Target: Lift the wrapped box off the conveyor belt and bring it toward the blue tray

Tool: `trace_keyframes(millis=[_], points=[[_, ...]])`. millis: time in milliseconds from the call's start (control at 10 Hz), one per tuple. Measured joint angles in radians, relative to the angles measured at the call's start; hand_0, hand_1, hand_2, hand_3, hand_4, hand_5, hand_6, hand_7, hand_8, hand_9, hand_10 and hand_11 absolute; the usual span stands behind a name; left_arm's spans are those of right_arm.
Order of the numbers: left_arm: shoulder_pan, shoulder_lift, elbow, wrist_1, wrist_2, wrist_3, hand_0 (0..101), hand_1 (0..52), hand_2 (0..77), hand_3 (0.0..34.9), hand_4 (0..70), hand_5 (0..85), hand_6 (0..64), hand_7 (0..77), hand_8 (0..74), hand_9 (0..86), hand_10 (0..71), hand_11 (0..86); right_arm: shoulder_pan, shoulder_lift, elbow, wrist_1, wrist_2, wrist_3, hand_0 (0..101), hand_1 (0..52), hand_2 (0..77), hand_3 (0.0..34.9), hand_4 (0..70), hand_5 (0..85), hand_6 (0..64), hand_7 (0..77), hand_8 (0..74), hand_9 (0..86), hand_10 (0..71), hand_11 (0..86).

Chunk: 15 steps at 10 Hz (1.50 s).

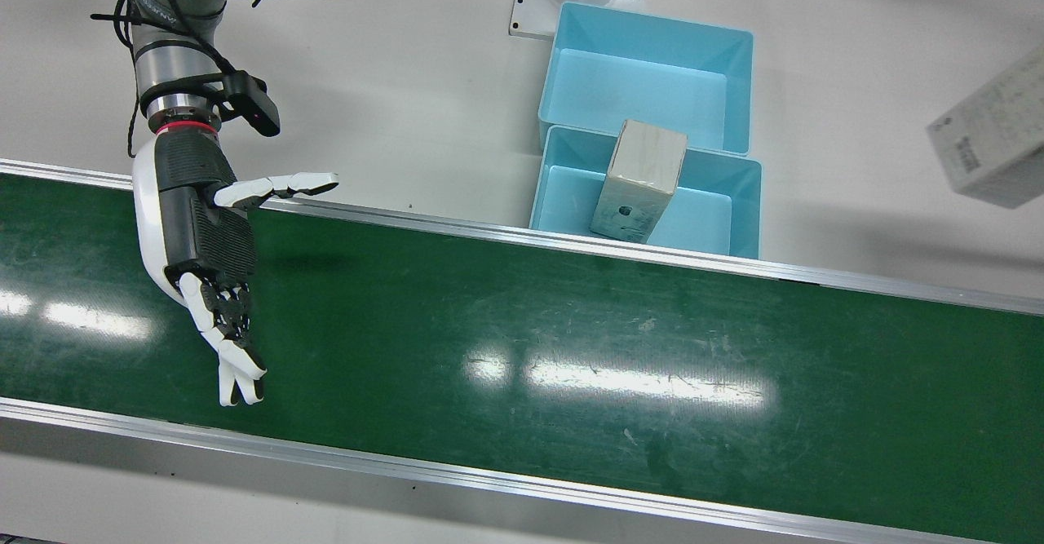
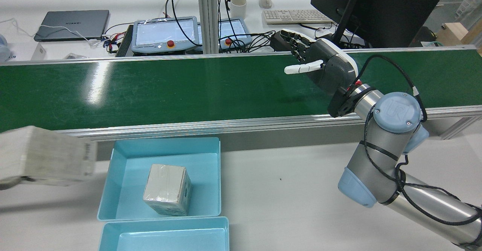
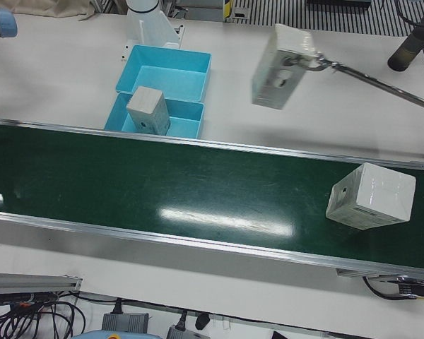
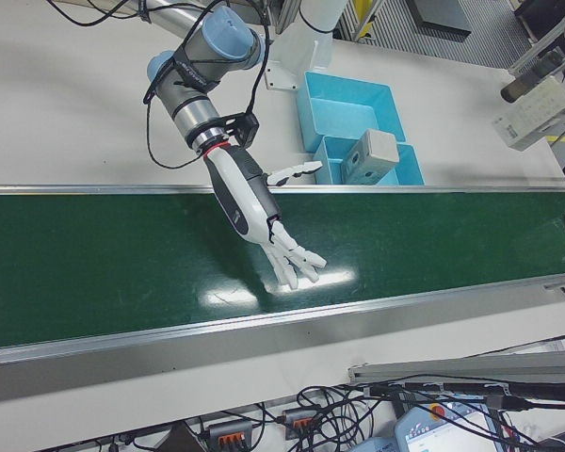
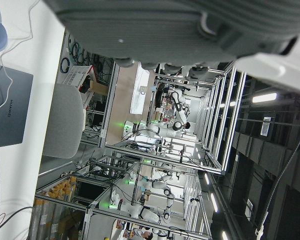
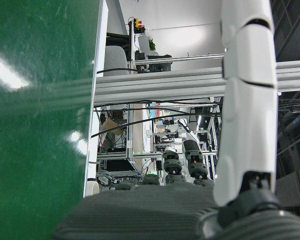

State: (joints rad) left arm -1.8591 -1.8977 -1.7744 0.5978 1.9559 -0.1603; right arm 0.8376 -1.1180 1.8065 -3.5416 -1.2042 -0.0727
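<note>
Right hand (image 1: pixel 200 234) first, at your left of the front view: it hangs over the green conveyor belt (image 1: pixel 571 340), palm open, fingers (image 1: pixel 236 364) spread and pointing at the near rail (image 1: pixel 489 475), thumb stuck out along the far rail, nothing held. You've got bare green belt all the way right of it, from rail to rail.

Moving right, the blue tray (image 1: pixel 738 201) sits tight against the belt's far rail, and a second tray (image 1: pixel 652 22) butts up behind it. One taped box (image 1: pixel 640 181) already stands upright inside the nearer tray.

Further right, another box (image 1: pixel 991 140) is up in the air above the white table, clear of trays and belt; the left-front view shows it at the end of a thin rod (image 3: pixel 381 81).

Your wrapped box (image 3: pixel 371 196) lies on the belt, near its end in the left-front view, well apart from the trays.

Left hand (image 5: pixel 190 30): only its palm shows, so you can't tell how its fingers are set.
</note>
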Motion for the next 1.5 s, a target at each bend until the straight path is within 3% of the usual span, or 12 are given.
trace_keyframes(millis=[600, 1500], points=[[0.000, 0.000, 0.000, 0.000, 0.000, 0.000, 0, 0.0, 0.5, 0.0, 0.0, 1.1, 0.5, 0.5, 0.5, 0.0, 0.5, 0.5, 0.010, -0.047, 0.010, 0.008, 0.002, 0.032, 48, 15.8, 9.8, 0.0, 3.3, 14.2, 0.5, 0.5, 0.0, 2.2, 0.0, 1.1], [0.000, 0.000, 0.000, 0.000, 0.000, 0.000, 0, 0.0, 1.1, 0.0, 0.0, 1.1, 0.5, 0.5, 0.5, 0.0, 0.5, 0.5, 0.030, -0.055, 0.019, 0.008, 0.000, 0.040, 48, 14.7, 9.8, 0.0, 4.9, 15.3, 0.5, 0.0, 0.5, 3.3, 0.0, 1.1]])
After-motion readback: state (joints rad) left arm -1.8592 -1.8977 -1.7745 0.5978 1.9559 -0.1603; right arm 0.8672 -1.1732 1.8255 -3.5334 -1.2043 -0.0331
